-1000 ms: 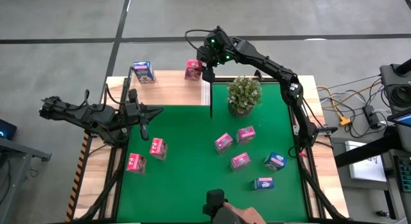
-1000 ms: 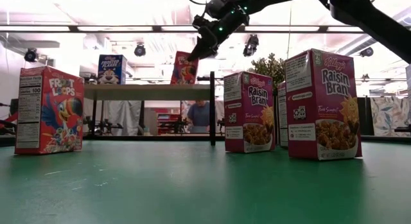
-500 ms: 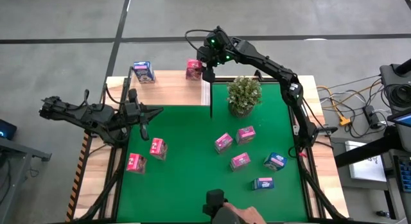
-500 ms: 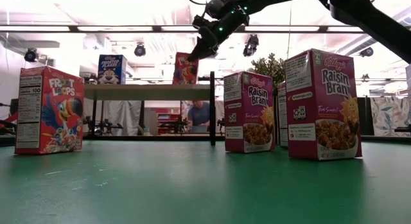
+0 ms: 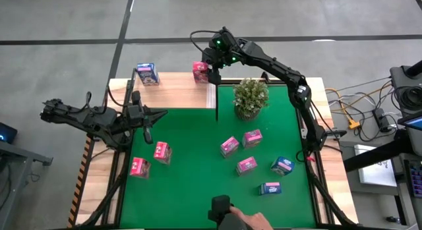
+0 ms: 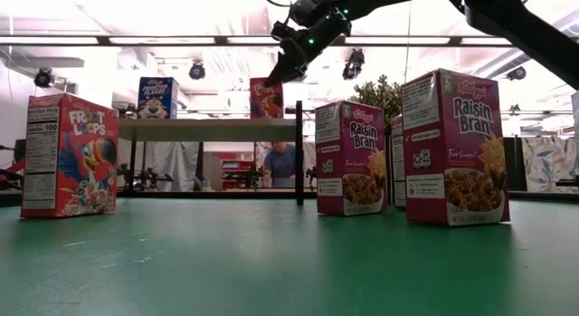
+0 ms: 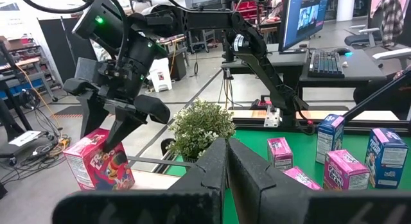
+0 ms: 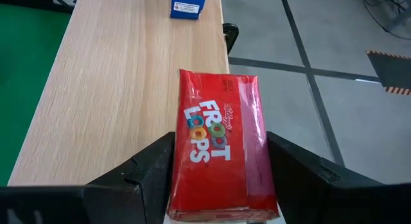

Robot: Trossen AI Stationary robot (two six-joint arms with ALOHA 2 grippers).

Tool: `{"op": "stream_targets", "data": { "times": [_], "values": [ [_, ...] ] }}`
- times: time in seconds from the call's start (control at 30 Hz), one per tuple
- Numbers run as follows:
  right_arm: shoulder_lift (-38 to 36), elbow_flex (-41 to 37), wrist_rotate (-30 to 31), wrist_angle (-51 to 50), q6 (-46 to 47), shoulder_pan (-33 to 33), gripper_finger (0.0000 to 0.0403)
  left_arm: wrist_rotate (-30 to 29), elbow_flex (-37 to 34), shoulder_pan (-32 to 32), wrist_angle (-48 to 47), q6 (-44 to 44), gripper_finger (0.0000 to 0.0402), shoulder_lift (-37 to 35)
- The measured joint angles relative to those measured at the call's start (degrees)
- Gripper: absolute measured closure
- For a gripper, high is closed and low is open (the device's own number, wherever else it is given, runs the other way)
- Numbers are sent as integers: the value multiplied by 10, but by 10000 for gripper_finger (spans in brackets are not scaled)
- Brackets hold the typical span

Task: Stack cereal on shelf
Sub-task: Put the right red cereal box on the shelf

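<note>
A pink Froot Loops cereal box point(image 5: 199, 71) stands upright on its bottom on the pale wood shelf point(image 5: 175, 88), near the shelf's right end. My right gripper point(image 5: 211, 72) reaches down over it from the right, and its open fingers straddle the box's top point(image 8: 221, 153). A blue cereal box point(image 5: 147, 74) stands at the shelf's left end. Several more pink and blue cereal boxes point(image 5: 246, 165) stand on the green mat. My left gripper point(image 5: 146, 128) waits shut above the mat's left edge, touching nothing. My right gripper has one finger point(image 8: 151, 169) on each side of the box's upper end point(image 7: 106, 147), slanting down from the right. The box stands upright on the shelf board. Whether the fingers touch its sides, I cannot tell.
A potted green plant point(image 5: 250, 98) stands on the mat just right of the shelf's black upright point(image 5: 217, 101). Two pink boxes point(image 5: 161, 151) stand at the mat's left. A person's hand point(image 5: 254, 220) shows at the near edge beside the low camera point(image 5: 221, 207).
The Froot Loops box has gone from leaning under my right gripper to standing upright on the shelf board. Both arms have kept their places.
</note>
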Motion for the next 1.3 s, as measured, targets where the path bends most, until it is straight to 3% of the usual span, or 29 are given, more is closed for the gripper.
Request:
{"op": "stream_targets", "data": {
  "times": [0.33,0.53,0.77,1.03,1.3],
  "values": [
    [-18,3,2,0,12,0,161,0,0,0,1,0,402,0],
    [-64,4,28,-10,41,2,175,0,0,0,2,0,402,0],
    [-77,4,120,-70,61,-2,248,0,0,0,2,0,402,0],
    [-21,2,134,-90,48,-14,383,0,0,0,0,0,402,0],
    [6,2,134,-80,42,-12,390,0,0,0,0,0,402,1]
  ]
}}
